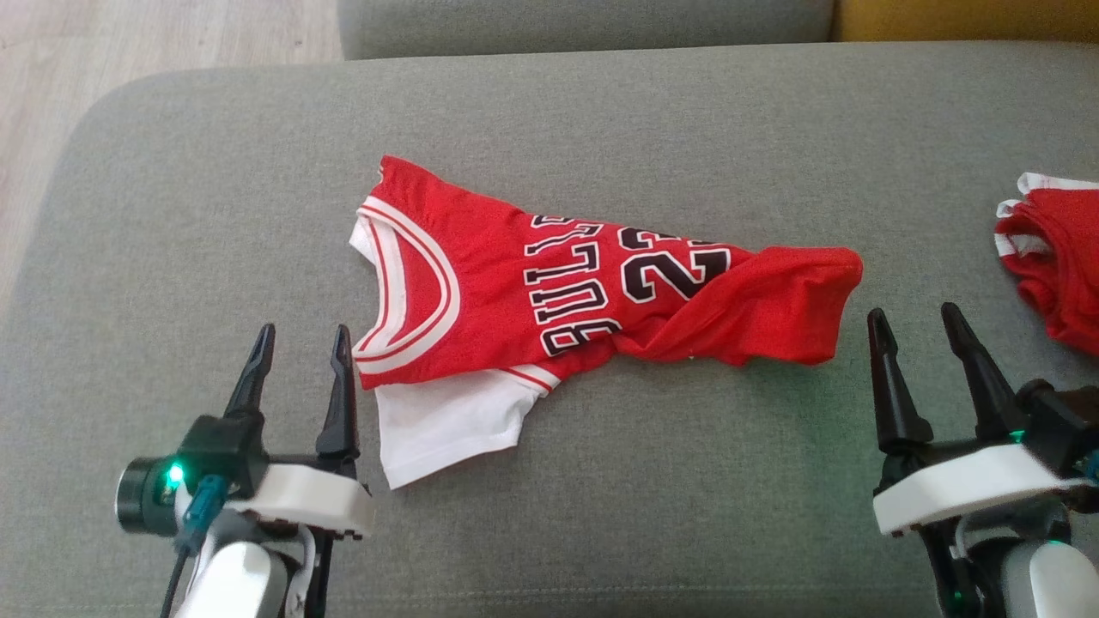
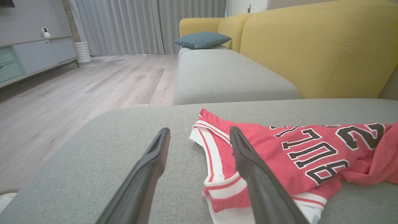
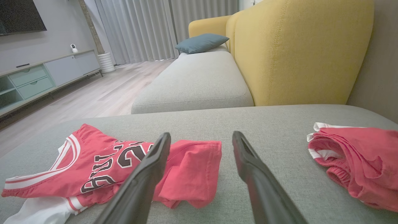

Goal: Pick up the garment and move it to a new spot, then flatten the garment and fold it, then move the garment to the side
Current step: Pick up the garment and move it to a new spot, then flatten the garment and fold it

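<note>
The garment (image 1: pixel 549 283) is a red basketball jersey with white trim, black lettering and white sleeves, lying crumpled on the grey sofa cushion (image 1: pixel 601 481). Its hem end is twisted over at the right. My left gripper (image 1: pixel 302 342) hovers open by the collar and white sleeve, nothing between its fingers. In the left wrist view the garment (image 2: pixel 279 158) lies right of my left gripper (image 2: pixel 199 133), whose right finger overlaps the collar. My right gripper (image 1: pixel 914 319) stands open just right of the twisted hem. The right wrist view has the garment (image 3: pixel 102 165) left of my right gripper (image 3: pixel 201 138).
A second red piece of clothing (image 1: pixel 1056 257) lies bunched at the cushion's right edge, also as the red clothing (image 3: pixel 357 161). Beyond are another grey seat (image 2: pixel 227 77), a yellow sofa back (image 2: pixel 317 46) with a blue pillow (image 2: pixel 202 39), and wooden floor (image 2: pixel 62 99) to the left.
</note>
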Robot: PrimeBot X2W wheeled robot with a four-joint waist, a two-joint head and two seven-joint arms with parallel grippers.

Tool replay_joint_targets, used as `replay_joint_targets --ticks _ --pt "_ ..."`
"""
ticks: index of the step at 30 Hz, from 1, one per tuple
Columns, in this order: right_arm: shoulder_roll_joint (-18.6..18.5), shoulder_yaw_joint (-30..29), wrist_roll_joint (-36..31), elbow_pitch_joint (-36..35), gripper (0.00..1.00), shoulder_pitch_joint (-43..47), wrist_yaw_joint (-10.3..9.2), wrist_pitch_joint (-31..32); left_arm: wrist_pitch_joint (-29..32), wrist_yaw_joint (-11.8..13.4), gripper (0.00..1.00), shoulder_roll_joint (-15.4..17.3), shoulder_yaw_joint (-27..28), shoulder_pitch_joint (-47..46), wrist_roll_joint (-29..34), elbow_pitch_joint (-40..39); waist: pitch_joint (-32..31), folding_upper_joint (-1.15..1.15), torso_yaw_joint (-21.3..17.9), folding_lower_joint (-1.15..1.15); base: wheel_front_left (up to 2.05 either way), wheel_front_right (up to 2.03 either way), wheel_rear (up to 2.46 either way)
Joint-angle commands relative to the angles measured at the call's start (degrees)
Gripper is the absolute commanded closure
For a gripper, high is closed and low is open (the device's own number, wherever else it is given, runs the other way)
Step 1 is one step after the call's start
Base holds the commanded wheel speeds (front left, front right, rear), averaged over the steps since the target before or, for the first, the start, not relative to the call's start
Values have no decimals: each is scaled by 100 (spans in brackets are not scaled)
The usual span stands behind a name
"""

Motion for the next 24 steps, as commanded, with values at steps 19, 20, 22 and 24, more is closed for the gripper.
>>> replay_joint_targets --ticks 19,20,22,24 --pt "-20 123 55 -241 0 -195 37 -19 79 -276 0 30 181 -379 94 183 168 0 -23 0 0 0 0" --pt "-20 133 53 -240 0 -214 37 -22 207 -337 0 20 144 -429 47 271 197 0 -26 0 0 0 0" --pt "-20 157 51 -238 0 -247 37 -22 484 -451 0 11 83 -553 -44 448 257 0 -39 0 0 0 0" --pt "-20 184 48 -232 0 -283 37 -20 752 -568 0 -3 48 -690 -160 621 317 0 -60 0 0 0 0"
